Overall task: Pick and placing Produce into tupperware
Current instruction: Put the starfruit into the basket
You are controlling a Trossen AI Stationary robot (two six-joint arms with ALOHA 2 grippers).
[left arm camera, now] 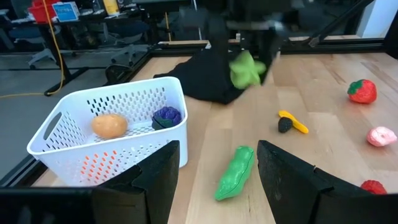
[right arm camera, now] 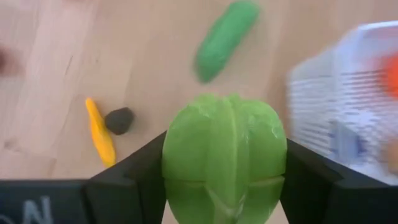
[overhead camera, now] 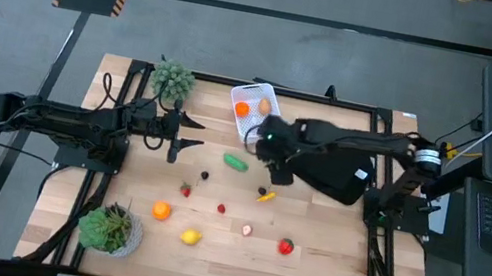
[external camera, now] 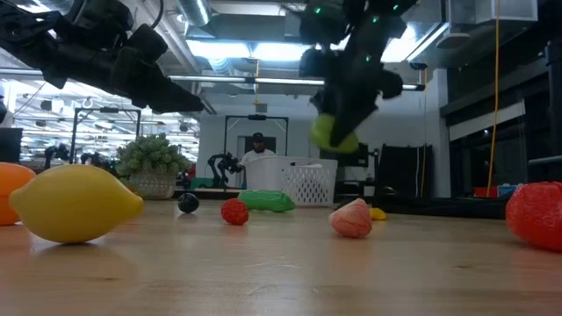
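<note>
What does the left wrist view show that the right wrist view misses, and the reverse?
Only the left wrist view: the black cloth, red and pink produce. Only the right wrist view: the right gripper's jaws shut on the ribbed green fruit, seen close. Both: the green pod, the yellow piece beside a dark one, and the tub.

Bench layout, as we find it

We list the tupperware [overhead camera: 254, 109] at the far edge, a potted plant [overhead camera: 173, 79] to its left, a cloth [overhead camera: 336, 174] to its right, loose produce [overhead camera: 191, 237] nearer us, another potted plant [overhead camera: 111, 229] near-left.
</note>
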